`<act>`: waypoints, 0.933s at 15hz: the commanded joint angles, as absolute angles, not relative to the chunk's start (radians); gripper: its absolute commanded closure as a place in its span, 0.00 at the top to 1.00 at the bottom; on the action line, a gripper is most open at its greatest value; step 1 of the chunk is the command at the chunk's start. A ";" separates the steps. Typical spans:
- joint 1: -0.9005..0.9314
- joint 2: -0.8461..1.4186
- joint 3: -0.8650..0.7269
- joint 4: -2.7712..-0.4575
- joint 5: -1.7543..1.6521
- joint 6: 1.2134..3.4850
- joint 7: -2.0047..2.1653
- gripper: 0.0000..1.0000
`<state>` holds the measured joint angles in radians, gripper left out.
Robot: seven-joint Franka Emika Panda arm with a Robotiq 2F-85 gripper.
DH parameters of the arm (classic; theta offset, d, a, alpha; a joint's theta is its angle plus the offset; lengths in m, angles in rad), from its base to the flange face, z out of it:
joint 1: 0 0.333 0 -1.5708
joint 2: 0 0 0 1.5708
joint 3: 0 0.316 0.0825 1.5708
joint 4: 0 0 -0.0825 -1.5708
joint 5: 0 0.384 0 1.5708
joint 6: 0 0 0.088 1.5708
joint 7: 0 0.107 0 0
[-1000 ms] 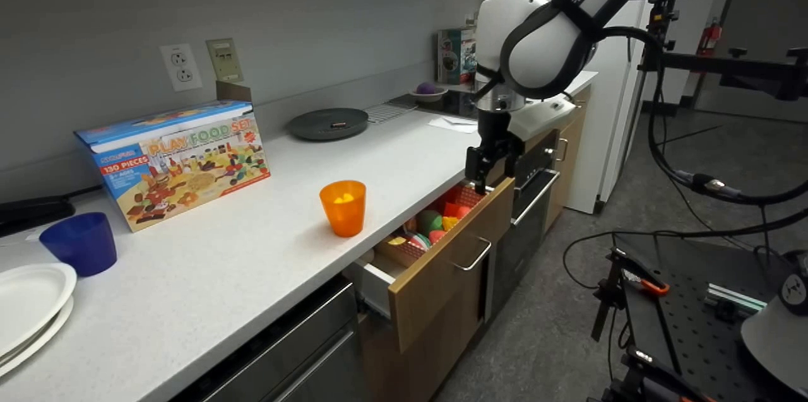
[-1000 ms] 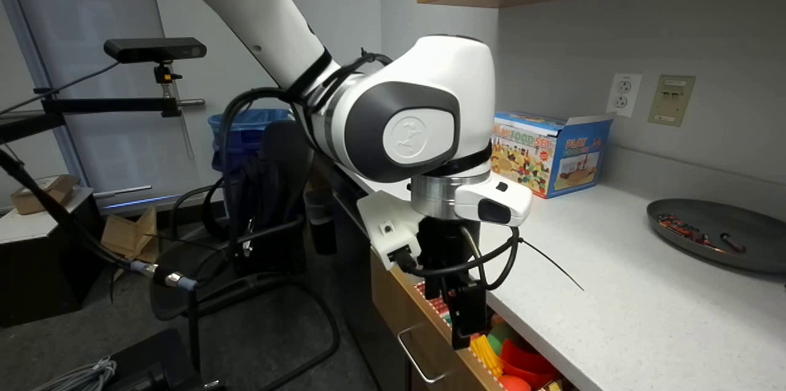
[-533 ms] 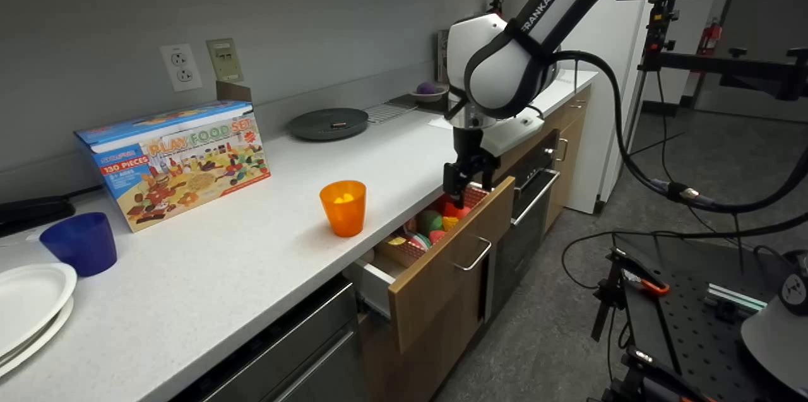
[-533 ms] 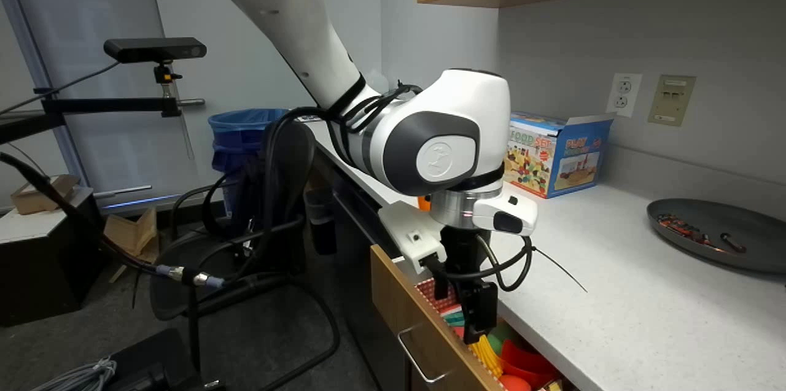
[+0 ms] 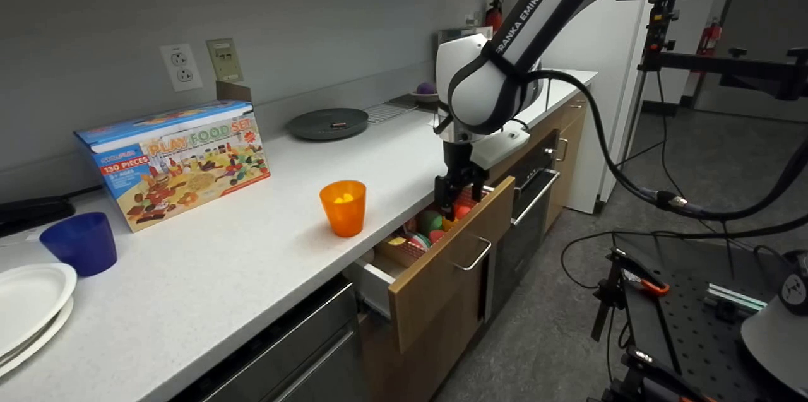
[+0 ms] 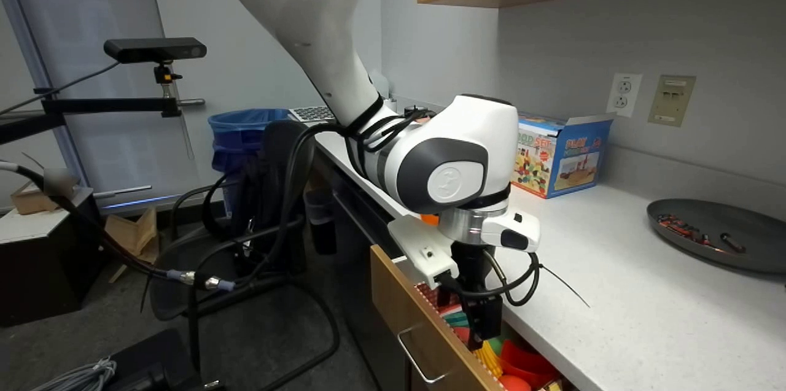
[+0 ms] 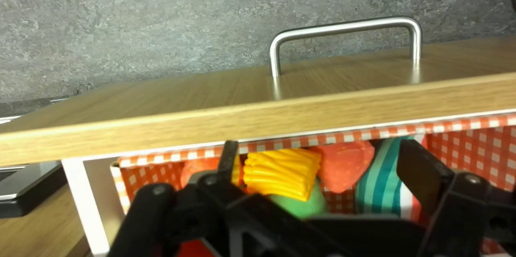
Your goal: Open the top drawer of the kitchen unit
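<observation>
Gripper (image 7: 316, 164) is hanging, spread and empty, over the drawer (image 5: 435, 285), which toys (image 7: 282, 170) are likely making heavy, its stiff handle (image 7: 346, 27) looking best to grab.

The top drawer front (image 7: 242, 88) looks like smooth, grained wood, its handle (image 7: 342, 28) satiny metal. That orange cup (image 5: 344, 218) looks translucent plastic, the dark pan (image 6: 727, 217) matt.

Both exterior views look down along the unit (image 5: 252, 250) from opposite directions, sharing arm (image 5: 480, 96), drawer (image 5: 429, 285) and box (image 5: 183, 165). The wrist view slants down, close above the drawer, toward the floor (image 7: 141, 27).
</observation>
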<state>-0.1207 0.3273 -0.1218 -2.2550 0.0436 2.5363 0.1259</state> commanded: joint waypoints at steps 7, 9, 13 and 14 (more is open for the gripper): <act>-0.186 0.392 -0.096 -2.221 0.173 2.525 -0.028 1.00; -0.189 0.407 -0.106 -2.222 0.163 2.520 -0.018 1.00; -0.185 0.382 -0.124 -2.261 0.145 2.476 0.011 1.00; -0.188 0.372 -0.128 -2.271 0.145 2.452 0.009 1.00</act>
<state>-0.1700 0.3802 -0.1149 -2.2430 0.1463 2.5124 0.0104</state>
